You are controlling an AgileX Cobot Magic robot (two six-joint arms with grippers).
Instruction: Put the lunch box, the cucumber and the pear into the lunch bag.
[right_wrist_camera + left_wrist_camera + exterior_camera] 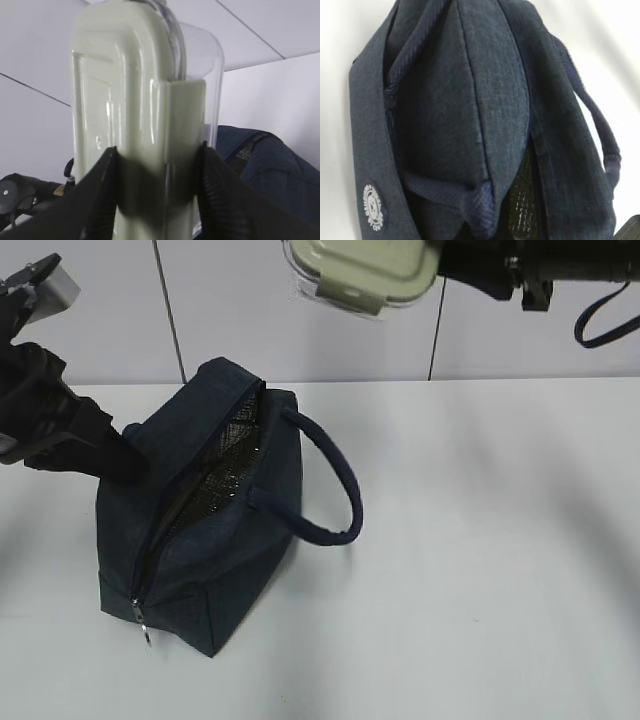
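My right gripper held the lunch box by its short sides, jaws clamped across the pale green lid and the clear body, high above the table and up beyond the lunch bag. My left gripper was at the bag's left wall, pressed to the fabric; the contact itself was hidden, and its jaws stood nearly shut — whether they pinched cloth I could not tell. The zipper opening ran along the top and showed silver lining inside, a narrow slot rather than a wide mouth. The handle looped out to the right of that slot. Neither the cucumber nor the pear was in view.

Procedure for this step, as I judged it: align the box's long axis with the slot, carry it over the opening, and descend narrow edge first. The left arm should hold the wall back — the slot looked barely wider than the box. Release only once the box sits below the zipper line.
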